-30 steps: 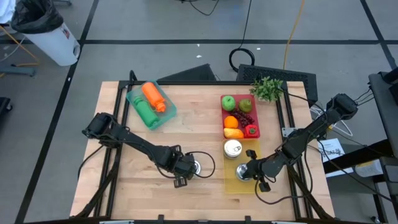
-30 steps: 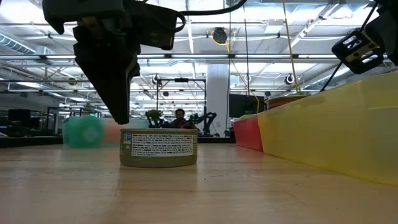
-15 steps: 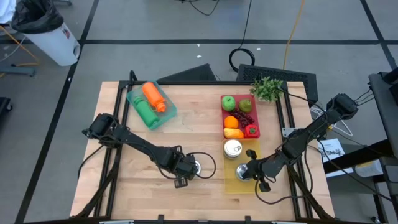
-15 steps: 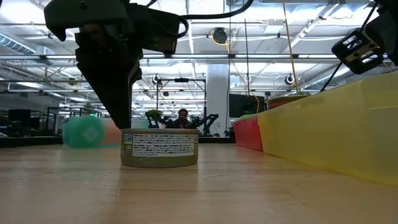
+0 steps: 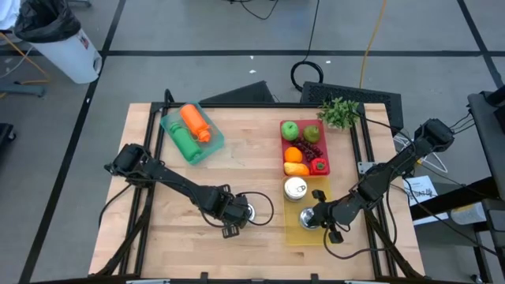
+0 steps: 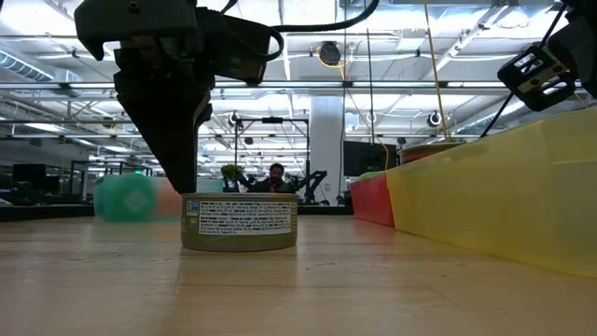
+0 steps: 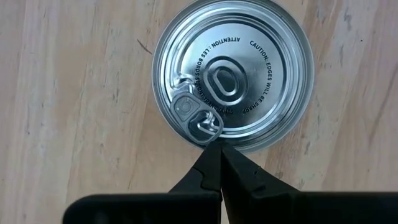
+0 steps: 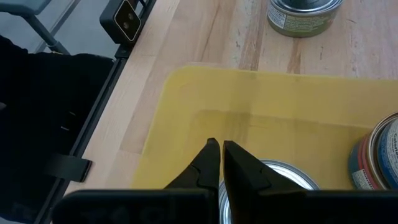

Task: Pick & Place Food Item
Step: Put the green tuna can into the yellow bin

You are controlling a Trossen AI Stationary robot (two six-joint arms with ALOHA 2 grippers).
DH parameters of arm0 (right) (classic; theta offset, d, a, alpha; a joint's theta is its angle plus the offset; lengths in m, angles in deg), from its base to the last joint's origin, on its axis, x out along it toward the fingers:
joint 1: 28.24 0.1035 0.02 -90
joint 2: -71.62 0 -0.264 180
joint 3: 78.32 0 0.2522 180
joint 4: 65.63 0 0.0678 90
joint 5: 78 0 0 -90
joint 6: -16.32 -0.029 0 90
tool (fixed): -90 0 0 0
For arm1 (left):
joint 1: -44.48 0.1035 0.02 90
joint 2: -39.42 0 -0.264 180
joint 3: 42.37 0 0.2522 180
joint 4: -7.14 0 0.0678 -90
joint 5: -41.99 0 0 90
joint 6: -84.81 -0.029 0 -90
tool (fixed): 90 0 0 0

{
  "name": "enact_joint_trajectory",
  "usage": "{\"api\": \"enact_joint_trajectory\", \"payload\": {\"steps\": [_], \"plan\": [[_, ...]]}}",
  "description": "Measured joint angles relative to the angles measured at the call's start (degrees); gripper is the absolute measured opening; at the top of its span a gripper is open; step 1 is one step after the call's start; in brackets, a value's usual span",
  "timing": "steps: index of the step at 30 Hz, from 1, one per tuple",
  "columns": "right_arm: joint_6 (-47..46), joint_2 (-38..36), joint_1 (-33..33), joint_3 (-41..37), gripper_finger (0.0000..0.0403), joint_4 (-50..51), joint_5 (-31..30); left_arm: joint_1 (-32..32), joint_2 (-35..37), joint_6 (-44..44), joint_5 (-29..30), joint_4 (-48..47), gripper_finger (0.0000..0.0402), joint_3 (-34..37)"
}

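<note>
A round, shiny metal can (image 7: pixel 233 74) with a pull-tab lid is set on the pale wooden table (image 5: pixel 252 158). The left gripper (image 7: pixel 219 151) is closed and empty above it; the right gripper (image 8: pixel 221 152), pinched shut, is held over a can in the smooth yellow tray (image 8: pixel 186 106).

Setting: robotics lab or industrial test hall. Evidence: butcher-block tabletop (image 5: pixel 245 170) on taped concrete floor (image 5: pixel 197 31); trailing cables (image 5: pixel 312 47); exposed ceiling trusses with strip lights (image 6: pixel 373 56); a person (image 6: pixel 275 177) seated in the background.

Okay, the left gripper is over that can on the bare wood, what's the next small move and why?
Probably open the left gripper: its fingers are shut above the can, beside the pull tab, so they cannot straddle the rim.
</note>
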Motion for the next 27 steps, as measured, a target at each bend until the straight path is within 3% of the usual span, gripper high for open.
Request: {"api": "enact_joint_trajectory", "payload": {"steps": [18,24,27], "plan": [[0.09,0.01,-0.01,-0.01,0.0008,-0.4,-0.25,0.19,-1.82,1.98,-0.91,-1.23,0.0,0.38],[0.35,0.0,-0.02,-0.01,0.0008,-0.37,-1.29,0.17,-1.64,-0.56,5.41,-1.47,0.0,0.37],[0.42,0.01,-0.02,-0.01,0.0008,-0.37,-1.29,0.22,-1.62,-0.19,5.88,-1.49,0.0,0.37]]}}
